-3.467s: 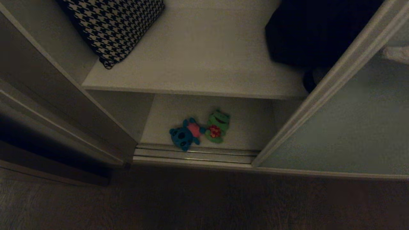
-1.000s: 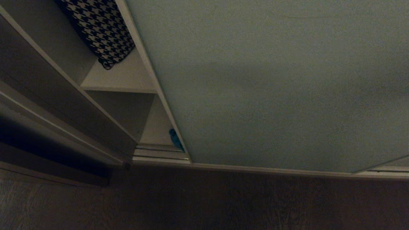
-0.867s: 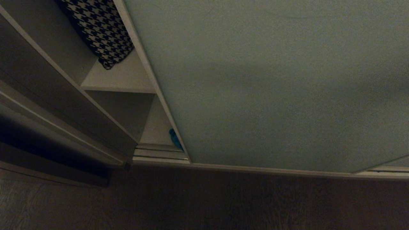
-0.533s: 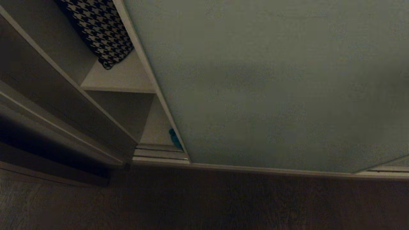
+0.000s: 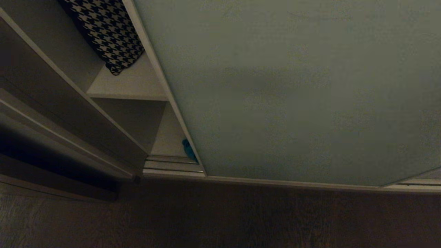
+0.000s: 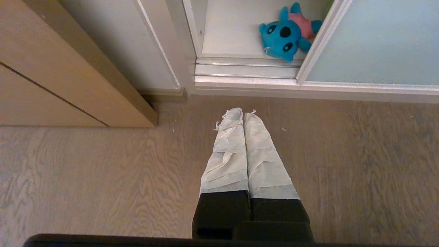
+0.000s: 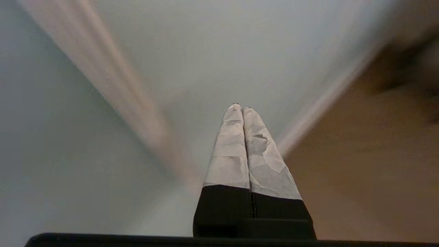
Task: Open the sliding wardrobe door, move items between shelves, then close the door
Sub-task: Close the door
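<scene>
The pale grey-green sliding wardrobe door (image 5: 293, 89) covers most of the wardrobe, leaving a narrow gap at its left. Through the gap show a strip of the upper shelf (image 5: 131, 82) and the bottom shelf (image 5: 170, 137). A sliver of the teal-blue toy (image 5: 188, 150) peeks past the door's frame; in the left wrist view the same teal-blue toy (image 6: 286, 32) lies by the floor rail (image 6: 247, 70). The green toy is hidden. My left gripper (image 6: 239, 112) hangs shut above the floor. My right gripper (image 7: 239, 107) is shut, pointing at the door (image 7: 212, 51), holding nothing.
A black-and-white houndstooth cushion (image 5: 110, 34) lies on the upper shelf. A wooden cabinet (image 6: 68, 68) stands left of the wardrobe. Wood floor (image 5: 220, 217) stretches in front.
Since the earliest frame the door has slid left across the opening, hiding the green toy and the dark clothing. Over the last second the door has stayed put.
</scene>
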Robot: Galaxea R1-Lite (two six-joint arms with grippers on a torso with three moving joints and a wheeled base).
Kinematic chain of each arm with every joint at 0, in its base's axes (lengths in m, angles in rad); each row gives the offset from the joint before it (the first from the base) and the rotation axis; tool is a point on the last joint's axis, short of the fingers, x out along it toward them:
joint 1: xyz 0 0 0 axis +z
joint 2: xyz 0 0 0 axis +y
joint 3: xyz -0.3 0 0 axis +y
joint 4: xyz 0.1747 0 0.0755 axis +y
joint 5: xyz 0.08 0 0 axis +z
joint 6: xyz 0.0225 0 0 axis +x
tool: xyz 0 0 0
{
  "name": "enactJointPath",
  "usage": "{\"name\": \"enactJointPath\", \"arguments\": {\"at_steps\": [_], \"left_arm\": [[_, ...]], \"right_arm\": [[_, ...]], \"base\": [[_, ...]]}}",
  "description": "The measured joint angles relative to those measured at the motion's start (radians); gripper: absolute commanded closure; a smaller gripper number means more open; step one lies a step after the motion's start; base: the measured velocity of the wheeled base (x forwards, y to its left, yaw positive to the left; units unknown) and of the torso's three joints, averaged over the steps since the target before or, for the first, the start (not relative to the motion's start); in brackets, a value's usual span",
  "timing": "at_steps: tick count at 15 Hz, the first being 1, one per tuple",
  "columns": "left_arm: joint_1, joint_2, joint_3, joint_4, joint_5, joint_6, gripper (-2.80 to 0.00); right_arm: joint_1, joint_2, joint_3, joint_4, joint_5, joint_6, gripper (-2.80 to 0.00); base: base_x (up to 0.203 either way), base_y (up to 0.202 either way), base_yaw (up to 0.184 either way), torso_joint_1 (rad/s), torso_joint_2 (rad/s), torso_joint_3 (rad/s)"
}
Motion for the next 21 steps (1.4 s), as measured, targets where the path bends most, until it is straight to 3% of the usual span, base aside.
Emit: {"name": "enactJointPath", "arguments": {"at_steps": [4, 8, 17, 21], "left_arm": [[0.000, 0.000, 0.000, 0.000, 0.000, 0.000, 0.00], [0.000, 0.000, 0.000, 0.000, 0.000, 0.000, 0.00], [0.000, 0.000, 0.000, 0.000, 0.000, 0.000, 0.00], [0.000, 0.000, 0.000, 0.000, 0.000, 0.000, 0.00]], "right_arm": [[-0.019, 0.036, -0.003, -0.010, 0.227, 0.066, 0.00], [-0.028, 0.052, 0.013, -0.024, 0.338, 0.067, 0.00], [-0.021, 0.162, 0.016, -0.237, 0.347, 0.061, 0.00], [0.031, 0.207, 0.016, -0.250, 0.340, 0.062, 0.00]], "base": [[0.000, 0.000, 0.000, 0.000, 0.00, 0.000], [0.000, 0.000, 0.000, 0.000, 0.00, 0.000], [0.000, 0.000, 0.000, 0.000, 0.00, 0.000], [0.000, 0.000, 0.000, 0.000, 0.00, 0.000]]}}
